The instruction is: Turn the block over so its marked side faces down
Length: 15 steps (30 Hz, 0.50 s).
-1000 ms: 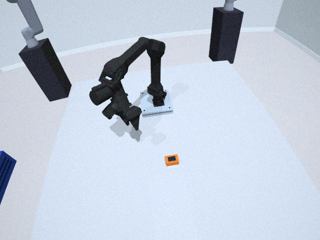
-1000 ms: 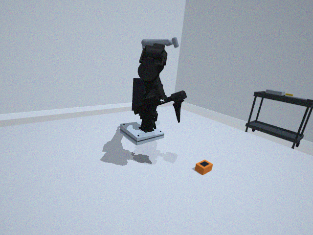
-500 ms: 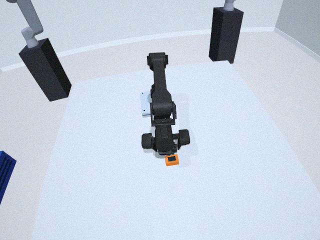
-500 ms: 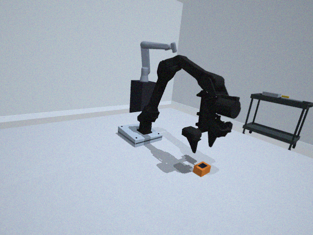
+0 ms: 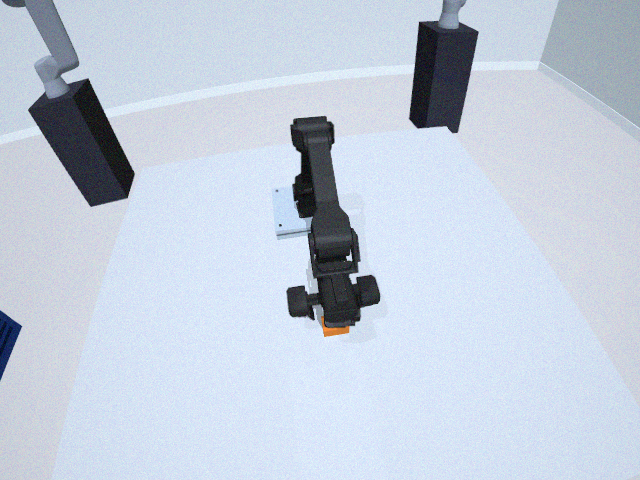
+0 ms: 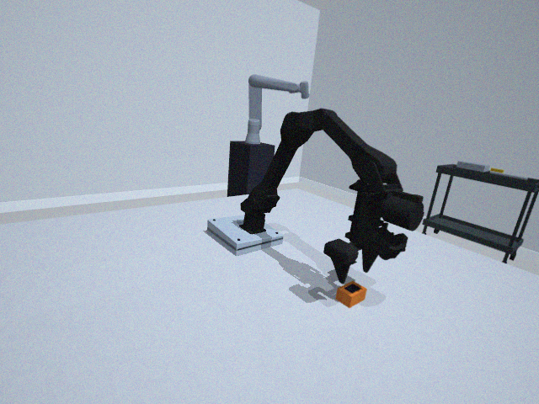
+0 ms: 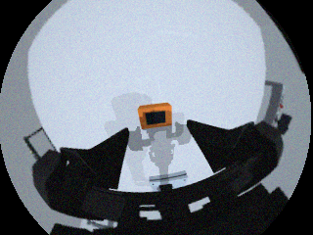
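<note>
The orange block point(image 5: 336, 331) point(image 6: 350, 299) point(image 7: 156, 108) rests flat on the white table point(image 5: 206, 387) point(image 6: 173, 326) point(image 7: 147, 49). Its dark rectangular mark point(image 6: 352, 288) point(image 7: 156, 117) faces up. In the top view the arm hides most of the block, including the mark. My gripper point(image 5: 334, 317) point(image 6: 354, 277) point(image 7: 157, 126) is open and empty, pointing down above the block. Its fingers are spread to the two sides of the block in the wrist view, with the tips higher than the block's top in the exterior view.
The arm's pale base plate point(image 5: 289, 211) point(image 6: 228, 230) point(image 7: 168, 179) sits on the table behind the gripper. Beyond the table stand dark pedestals point(image 5: 85, 149) point(image 5: 442, 77) point(image 6: 250, 167) with grey arms, and a dark cart point(image 6: 474, 172). A blue object point(image 5: 6, 338) is at the top view's left edge.
</note>
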Available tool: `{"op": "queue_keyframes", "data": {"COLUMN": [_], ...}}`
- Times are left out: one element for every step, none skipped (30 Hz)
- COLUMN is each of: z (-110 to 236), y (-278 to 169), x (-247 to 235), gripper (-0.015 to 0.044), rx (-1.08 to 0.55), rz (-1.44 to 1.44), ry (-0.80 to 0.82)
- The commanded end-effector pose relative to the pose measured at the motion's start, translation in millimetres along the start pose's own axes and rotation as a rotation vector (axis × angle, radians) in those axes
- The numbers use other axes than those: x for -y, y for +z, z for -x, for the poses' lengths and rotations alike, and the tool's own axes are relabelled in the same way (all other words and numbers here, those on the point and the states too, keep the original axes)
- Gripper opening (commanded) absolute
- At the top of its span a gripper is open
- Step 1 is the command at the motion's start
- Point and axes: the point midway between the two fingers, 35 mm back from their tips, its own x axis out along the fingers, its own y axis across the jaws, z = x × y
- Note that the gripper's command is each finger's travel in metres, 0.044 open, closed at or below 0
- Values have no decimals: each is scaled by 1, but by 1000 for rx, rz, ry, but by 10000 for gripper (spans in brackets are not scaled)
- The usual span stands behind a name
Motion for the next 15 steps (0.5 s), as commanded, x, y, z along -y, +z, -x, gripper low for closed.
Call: {"op": "queue_keyframes", "data": {"z": [-10, -14, -15, -15, -15, -16, -16, -18, -19, -21, -23, -24, -26, -28, -29], "y": [1, 0, 0, 0, 0, 0, 0, 0, 0, 0, 0, 0, 1, 1, 1], "x": [-1, -2, -2, -2, -2, -2, -2, -2, -2, -2, -2, -2, -2, -2, -2], "gripper": [440, 440, 440, 440, 440, 440, 440, 440, 440, 440, 440, 440, 440, 440, 440], "rx": [5, 5, 5, 5, 5, 5, 5, 5, 5, 5, 5, 5, 5, 5, 5], "rz": [5, 5, 5, 5, 5, 5, 5, 5, 5, 5, 5, 5, 5, 5, 5], "ry": [-3, -3, -3, -3, -3, -3, -3, -3, -3, -3, -3, -3, -3, -3, -3]}}
